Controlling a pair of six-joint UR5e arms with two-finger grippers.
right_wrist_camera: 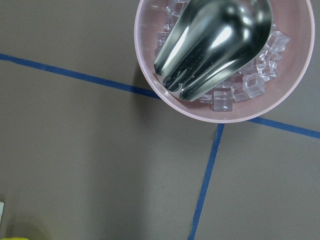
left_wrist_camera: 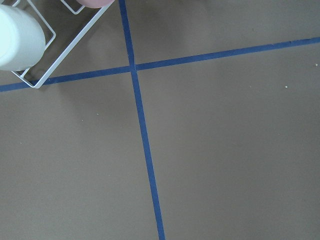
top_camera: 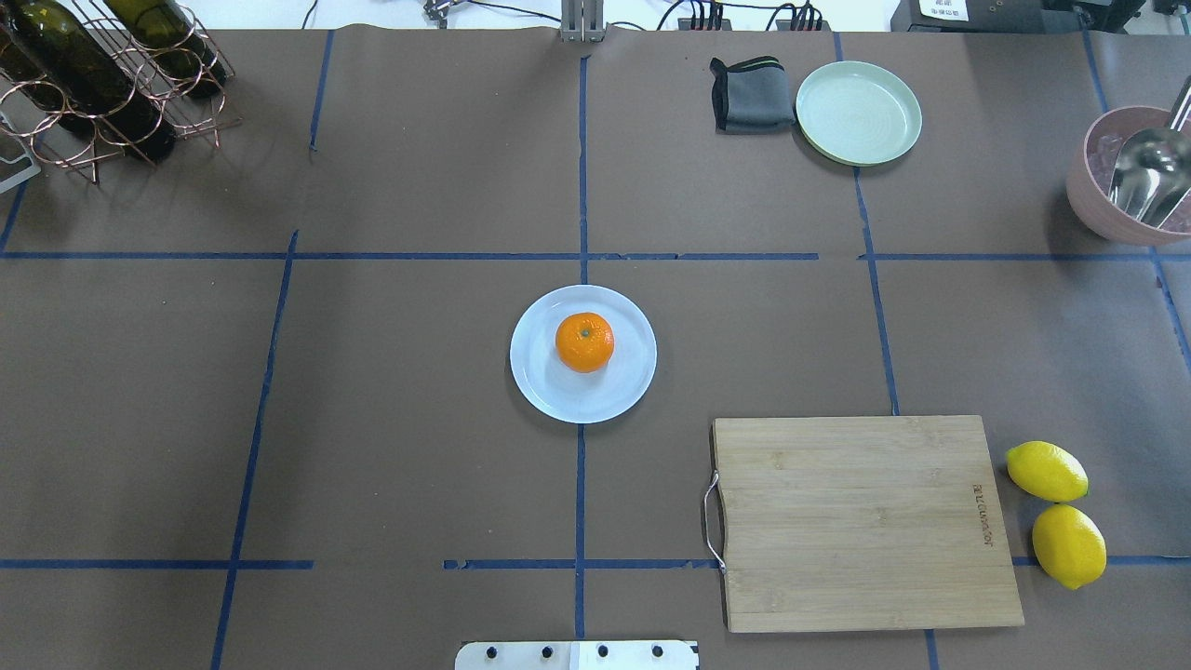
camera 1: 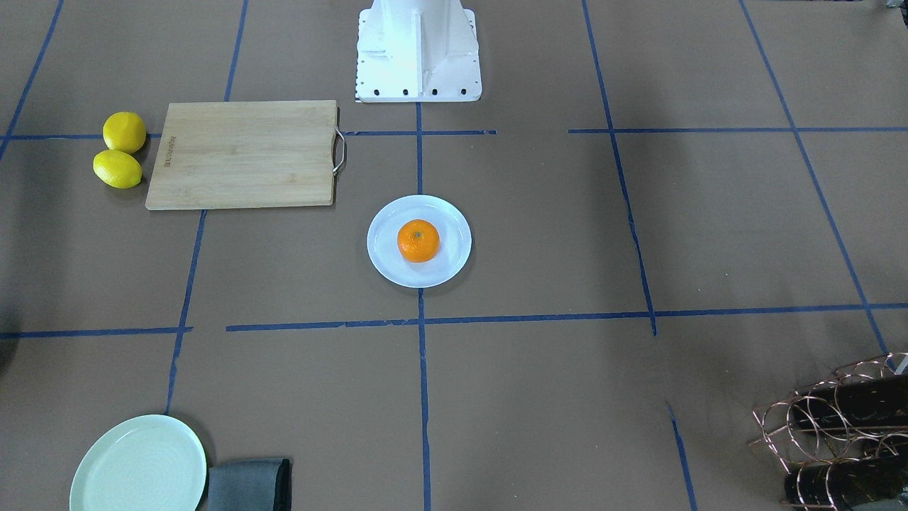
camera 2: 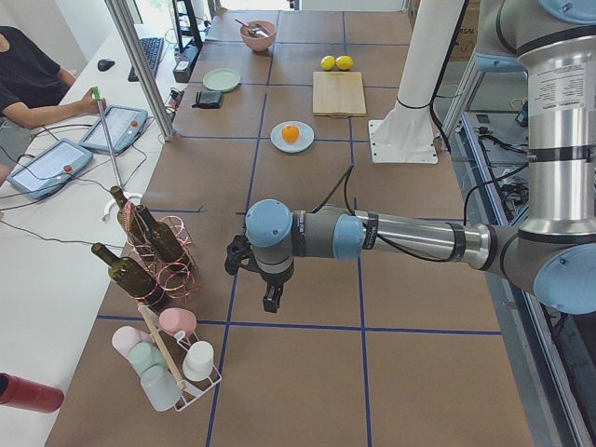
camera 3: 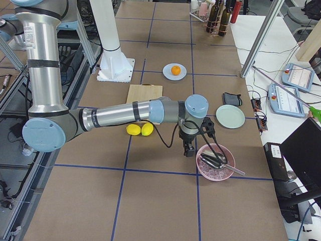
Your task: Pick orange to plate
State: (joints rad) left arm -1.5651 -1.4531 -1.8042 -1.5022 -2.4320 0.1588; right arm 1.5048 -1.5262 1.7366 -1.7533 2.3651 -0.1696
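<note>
On the white plate [top_camera: 549, 386], dead centre, resting stem-up: orange [top_camera: 584, 341]. Far off, left gripper [camera 2: 270, 304] and right gripper [camera 3: 188, 150]; spread or pressed together, can't tell.

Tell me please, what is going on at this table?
The orange lies on the white plate in the centre, and nothing touches it. Both arms hang far off to the sides: the left arm near the wine bottles, the right arm beside the pink ice bowl. Whether their jaws are open, I cannot tell.
</note>
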